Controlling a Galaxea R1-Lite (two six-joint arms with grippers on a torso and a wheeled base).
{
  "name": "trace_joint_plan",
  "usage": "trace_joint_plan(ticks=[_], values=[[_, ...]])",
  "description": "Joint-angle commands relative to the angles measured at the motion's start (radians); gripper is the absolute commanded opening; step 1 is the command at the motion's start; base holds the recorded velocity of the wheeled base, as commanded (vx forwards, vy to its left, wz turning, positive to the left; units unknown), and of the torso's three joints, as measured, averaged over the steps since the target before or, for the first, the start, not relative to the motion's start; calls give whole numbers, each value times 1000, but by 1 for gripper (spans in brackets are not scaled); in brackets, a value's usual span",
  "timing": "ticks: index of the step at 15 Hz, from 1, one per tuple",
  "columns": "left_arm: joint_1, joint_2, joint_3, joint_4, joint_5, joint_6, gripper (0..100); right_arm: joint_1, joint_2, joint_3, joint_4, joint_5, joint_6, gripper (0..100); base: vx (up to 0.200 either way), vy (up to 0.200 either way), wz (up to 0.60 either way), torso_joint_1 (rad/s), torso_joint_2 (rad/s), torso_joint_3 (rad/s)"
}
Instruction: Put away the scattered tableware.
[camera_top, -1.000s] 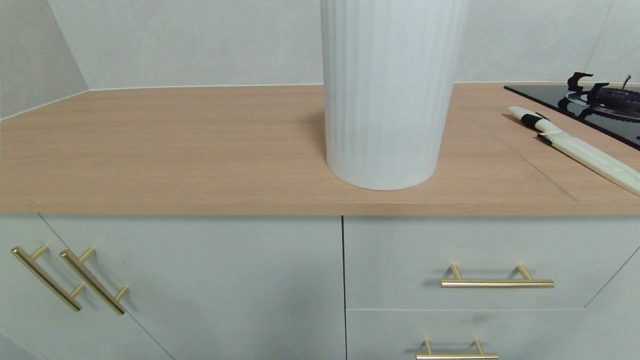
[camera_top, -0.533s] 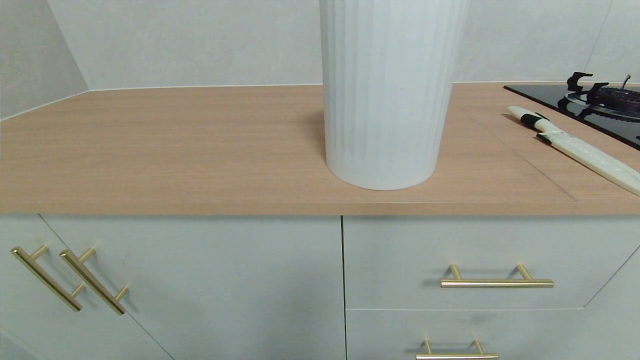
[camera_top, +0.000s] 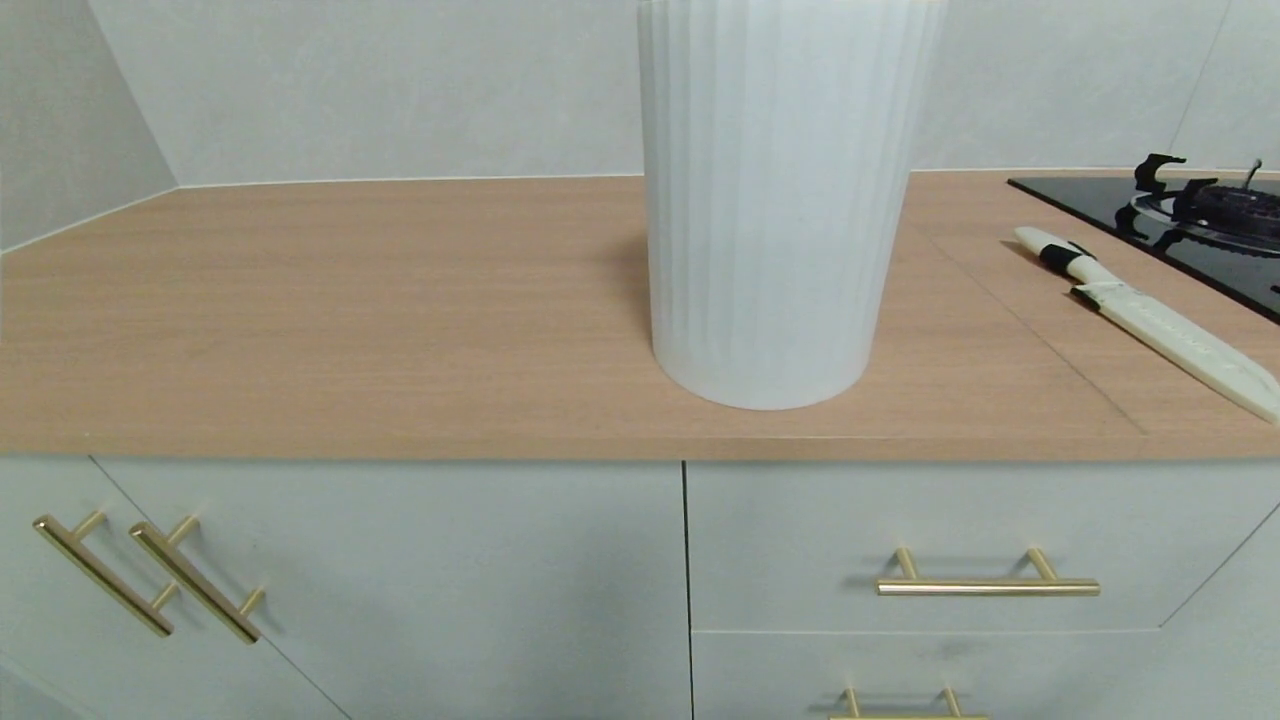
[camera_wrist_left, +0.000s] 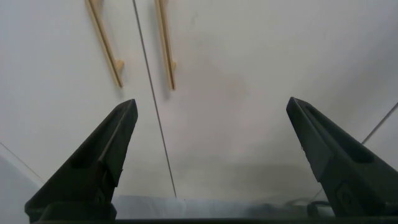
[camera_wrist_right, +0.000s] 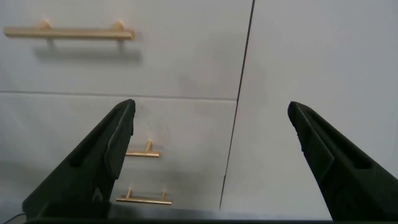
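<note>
A tall white ribbed container stands on the wooden countertop near its front edge. A cream knife with a black band on its handle lies at the right, beside the stove. My left gripper is open, facing white cabinet doors with two gold handles. My right gripper is open too, facing drawer fronts with gold bar handles. Nothing sits between either pair of fingers.
A black glass stove top with a burner grate occupies the far right. Below the counter are cabinet doors at left and drawers at right, each with gold handles. Pale walls close off the back and left.
The whole head view has shifted down a little, so the camera moved. The container and the knife have kept their places on the counter.
</note>
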Motion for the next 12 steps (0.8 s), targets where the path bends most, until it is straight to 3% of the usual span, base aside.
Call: trace_joint_plan(ticks=[1,12], values=[[0,0,0,0,0,0,100,-1,1,0,-1,1,-1,100,0,0,0,183,-456,-295],[1,0,0,1,0,0,100,-1,1,0,-1,1,0,100,0,0,0,179,-485,-289]])
